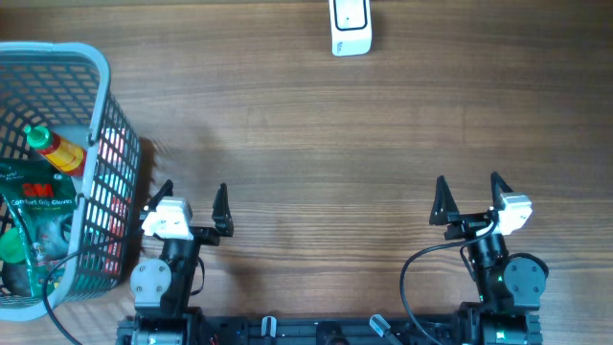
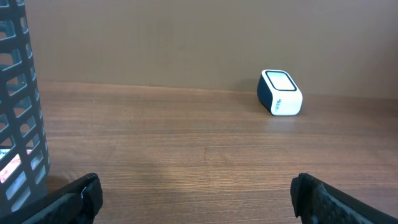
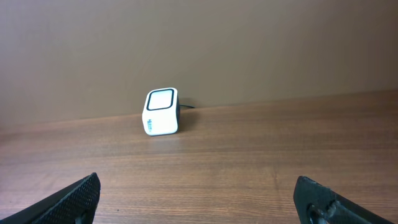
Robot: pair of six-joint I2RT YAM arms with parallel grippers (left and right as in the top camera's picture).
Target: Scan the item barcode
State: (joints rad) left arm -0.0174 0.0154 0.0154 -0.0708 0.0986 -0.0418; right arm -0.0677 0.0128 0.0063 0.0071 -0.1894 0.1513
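A white barcode scanner (image 1: 351,28) with a dark window stands at the far edge of the wooden table; it also shows in the left wrist view (image 2: 280,93) and the right wrist view (image 3: 161,111). Items lie in a grey basket (image 1: 101,115) at the left: a green packet (image 1: 38,206) and a red and yellow bottle with a green cap (image 1: 53,147). My left gripper (image 1: 190,199) is open and empty, just right of the basket. My right gripper (image 1: 468,195) is open and empty near the front right.
The basket wall (image 2: 18,112) fills the left edge of the left wrist view. A black cable (image 1: 421,278) loops beside the right arm's base. Bare wood lies between the grippers and the scanner.
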